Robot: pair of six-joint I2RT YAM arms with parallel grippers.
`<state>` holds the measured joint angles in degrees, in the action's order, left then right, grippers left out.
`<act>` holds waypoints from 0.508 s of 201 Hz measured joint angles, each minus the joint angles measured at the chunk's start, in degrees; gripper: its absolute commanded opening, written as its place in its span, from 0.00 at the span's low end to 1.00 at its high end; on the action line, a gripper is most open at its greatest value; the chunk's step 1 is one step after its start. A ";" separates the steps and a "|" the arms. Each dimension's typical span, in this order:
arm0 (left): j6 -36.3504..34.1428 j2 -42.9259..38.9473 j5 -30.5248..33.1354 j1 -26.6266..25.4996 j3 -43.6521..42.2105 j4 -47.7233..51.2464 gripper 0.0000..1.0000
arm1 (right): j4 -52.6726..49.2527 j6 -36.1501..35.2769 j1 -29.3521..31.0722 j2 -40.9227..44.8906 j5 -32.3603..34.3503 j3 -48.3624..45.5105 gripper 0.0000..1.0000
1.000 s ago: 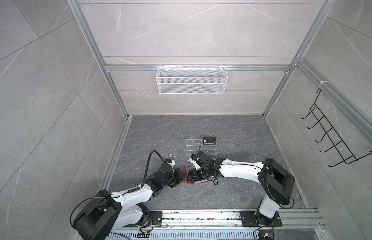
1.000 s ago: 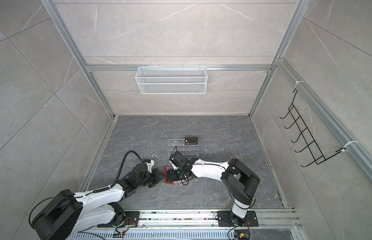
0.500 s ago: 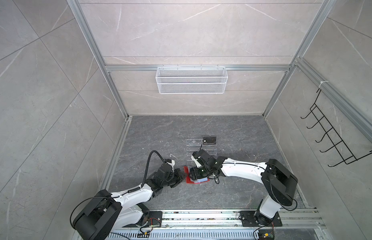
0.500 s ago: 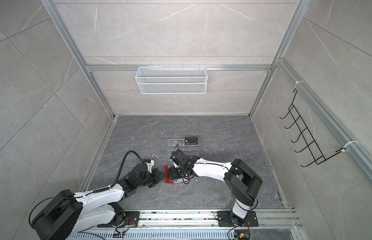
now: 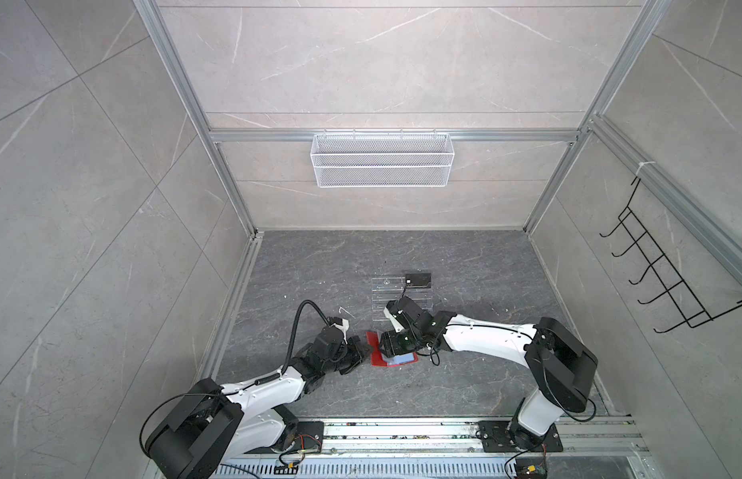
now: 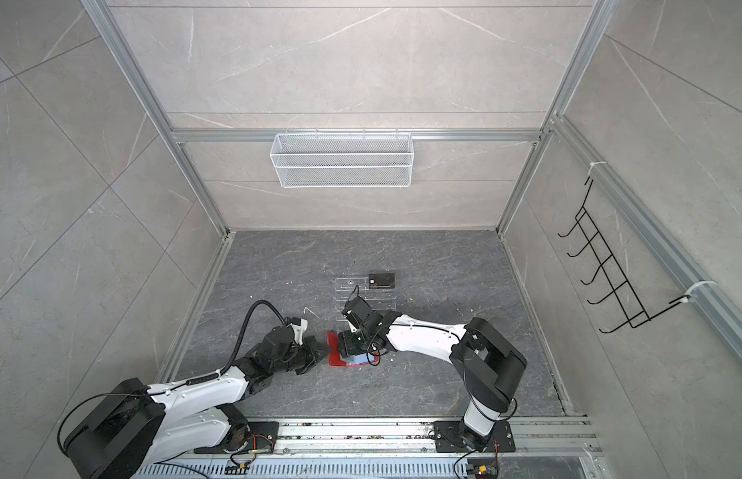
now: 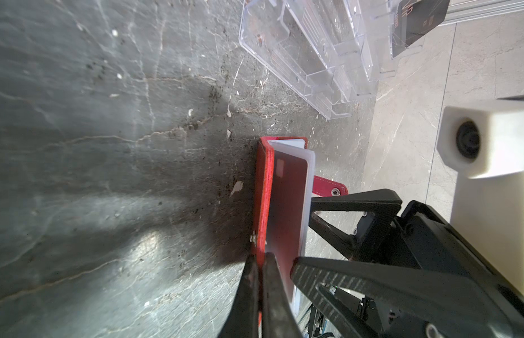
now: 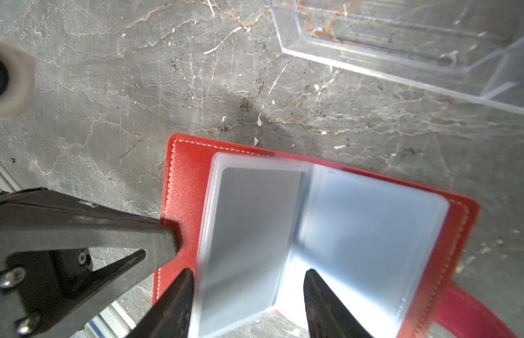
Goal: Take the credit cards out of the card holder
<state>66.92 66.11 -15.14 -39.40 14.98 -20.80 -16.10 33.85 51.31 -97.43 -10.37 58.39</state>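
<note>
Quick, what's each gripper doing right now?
Left gripper: closed, pinching the red card holder's cover.
Right gripper: open, jaws straddling a raised clear sleeve.

Both top views are bright and sharp; frame rails [image 5: 182, 83] splay toward 10 and 2 o'clock. The clear sleeves [image 8: 357, 234] blur under white glare.

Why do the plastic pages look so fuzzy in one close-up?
In the right wrist view the clear sleeves are blurred, with white glare at the fold; in the left wrist view the card holder is sharp, its shadow dark on the floor.
</note>
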 measured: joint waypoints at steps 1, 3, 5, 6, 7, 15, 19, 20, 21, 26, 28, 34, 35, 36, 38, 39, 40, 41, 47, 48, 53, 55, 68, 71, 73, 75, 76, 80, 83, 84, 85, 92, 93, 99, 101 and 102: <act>0.00 0.00 0.00 0.00 0.00 0.02 0.00 | 0.00 0.00 0.00 0.00 0.00 0.00 0.63; -0.02 0.00 -0.02 0.00 0.00 0.02 0.00 | 0.02 -0.02 -0.02 0.00 0.07 0.00 0.63; -0.07 0.00 0.00 0.00 0.00 0.00 0.00 | 0.02 0.00 -0.02 0.00 0.13 0.00 0.64; -0.07 0.02 0.00 0.00 0.00 0.00 0.00 | 0.00 0.00 -0.02 0.00 0.13 0.00 0.64; -0.07 0.02 0.00 0.00 0.00 0.00 0.00 | 0.02 -0.02 -0.04 0.00 0.15 0.00 0.64; -0.11 0.17 0.00 0.00 0.00 -0.07 0.00 | 0.00 -0.20 -0.20 0.00 0.22 0.00 0.65; -0.13 0.28 0.00 0.00 0.00 -0.07 0.00 | 0.02 -0.33 -0.26 0.00 0.28 0.00 0.66; -0.13 0.31 0.00 0.00 0.00 -0.09 0.00 | 0.02 -0.35 -0.31 0.00 0.31 0.00 0.66; -0.13 0.35 0.00 0.00 0.00 -0.09 0.00 | 0.02 -0.37 -0.33 0.00 0.31 0.00 0.66; -0.15 0.50 0.00 0.00 0.00 -0.11 0.00 | 0.00 -0.57 -0.50 0.00 0.33 0.02 0.67; -0.15 0.55 0.00 0.00 0.00 -0.13 0.00 | 0.00 -0.61 -0.55 0.00 0.31 0.02 0.67; -0.17 0.72 -0.02 0.00 0.00 -0.15 0.00 | 0.00 -0.90 -0.79 0.00 0.33 0.09 0.68; -0.17 0.74 0.00 0.00 0.00 -0.15 0.00 | -0.02 -0.94 -0.81 -0.02 0.33 0.11 0.68; -0.20 0.76 -0.02 0.00 0.00 -0.15 0.00 | -0.11 -1.07 -0.85 -0.02 0.33 0.15 0.68; -0.22 0.83 -0.02 0.00 0.00 -0.15 0.00 | -0.17 -1.14 -0.90 -0.04 0.33 0.22 0.68; -0.22 0.83 -0.02 0.00 0.00 -0.17 0.00 | -0.24 -1.31 -0.94 -0.07 0.33 0.33 0.68; -0.26 0.87 -0.02 0.00 0.00 -0.17 0.00 | -0.31 -1.33 -0.96 -0.09 0.33 0.37 0.68; -0.26 0.90 -0.02 0.00 0.00 -0.17 0.00 | -0.37 -1.36 -0.98 -0.09 0.31 0.42 0.68; -0.31 1.03 -0.02 0.00 0.00 -0.17 0.00 | -0.66 -1.81 -1.16 -0.31 0.31 1.01 0.69; -0.33 1.03 -0.02 0.00 0.00 -0.17 0.00 | -0.68 -1.86 -1.16 -0.33 0.31 1.09 0.69; -0.33 1.11 -0.04 0.00 0.00 -0.20 0.00 | -0.87 -2.16 -1.22 -0.55 0.33 1.75 0.69; -0.35 1.16 -0.04 0.00 0.00 -0.20 0.00 | -0.90 -2.25 -1.27 -0.63 0.35 2.03 0.69; -0.35 1.40 -0.09 0.00 0.02 -0.22 0.00 | -0.76 -2.84 -1.31 -0.72 0.35 3.37 0.69; -0.35 1.44 -0.09 0.00 0.02 -0.22 0.00 | -0.68 -3.02 -1.31 -0.66 0.35 3.58 0.69; -0.35 1.46 -0.09 0.00 0.02 -0.20 0.00 | -0.59 -3.02 -1.31 -0.59 0.33 3.65 0.69; -0.35 1.46 -0.09 0.00 0.02 -0.22 0.00 | -0.42 -3.02 -1.31 -0.50 0.35 3.67 0.69; -0.37 1.46 -0.09 0.00 0.02 -0.22 0.00 | -0.28 -3.04 -1.31 -0.46 0.35 3.67 0.69; -0.35 1.49 -0.11 0.00 0.02 -0.22 0.00 | -0.11 -3.15 -1.31 -0.33 0.35 3.65 0.69; -0.37 1.49 -0.09 0.00 0.02 -0.22 0.00 | -0.04 -3.21 -1.31 -0.15 0.39 3.65 0.69; -0.37 1.51 -0.11 0.00 0.02 -0.24 0.00 | -0.04 -3.21 -1.31 -0.13 0.39 3.63 0.69; -0.37 1.49 -0.11 0.00 0.02 -0.24 0.00 | -0.04 -3.21 -1.31 -0.07 0.39 3.61 0.69; -0.35 1.51 -0.11 0.00 0.02 -0.24 0.00 | 0.04 -3.21 -1.31 0.26 0.55 3.37 0.68; -0.37 1.51 -0.11 0.00 0.02 -0.24 0.00 | 0.04 -3.23 -1.31 0.37 0.57 3.30 0.68; -0.37 1.51 -0.13 0.00 0.02 -0.26 0.00 | 0.04 -3.26 -1.31 0.76 0.61 2.95 0.68; -0.37 1.51 -0.15 0.00 0.02 -0.26 0.00 | 0.02 -3.30 -1.31 0.94 0.61 2.75 0.68; -0.37 1.51 -0.15 0.00 0.02 -0.26 0.00 | 0.04 -3.34 -1.31 1.03 0.63 2.69 0.68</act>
<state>66.54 67.61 -15.29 -39.40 15.00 -21.06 -16.05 30.50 50.00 -96.40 -9.74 61.08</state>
